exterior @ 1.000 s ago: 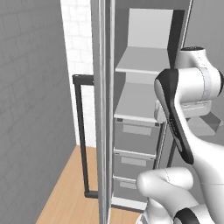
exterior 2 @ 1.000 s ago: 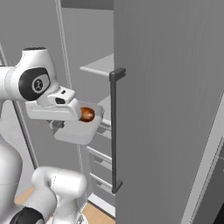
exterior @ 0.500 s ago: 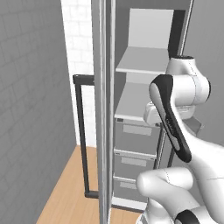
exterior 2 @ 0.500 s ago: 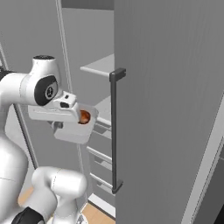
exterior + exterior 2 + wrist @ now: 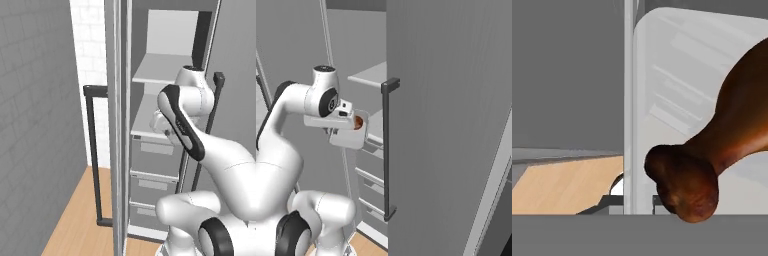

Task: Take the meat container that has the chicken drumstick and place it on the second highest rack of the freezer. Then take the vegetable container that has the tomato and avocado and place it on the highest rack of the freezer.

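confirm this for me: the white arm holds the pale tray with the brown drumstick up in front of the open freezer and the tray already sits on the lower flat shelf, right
Not quite. In the right base view the pale shallow tray with the reddish-brown drumstick is in the gripper, in front of the tall grey freezer, not yet on the lower flat light-grey shelf.

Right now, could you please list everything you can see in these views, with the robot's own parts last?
freezer: one, grey, tall, doors open, ahead of the base.
racks: two, light grey, flat, upper part of the freezer.
drawers: three, grey, stacked below the racks.
door handles: two, black vertical bars, one on each grey door.
meat container: one, translucent white, held in front of the racks.
chicken drumstick: one, reddish-brown, in the container.
floor: light wood, lower left.
arm: one, white with dark joints; jaws shut on the container.
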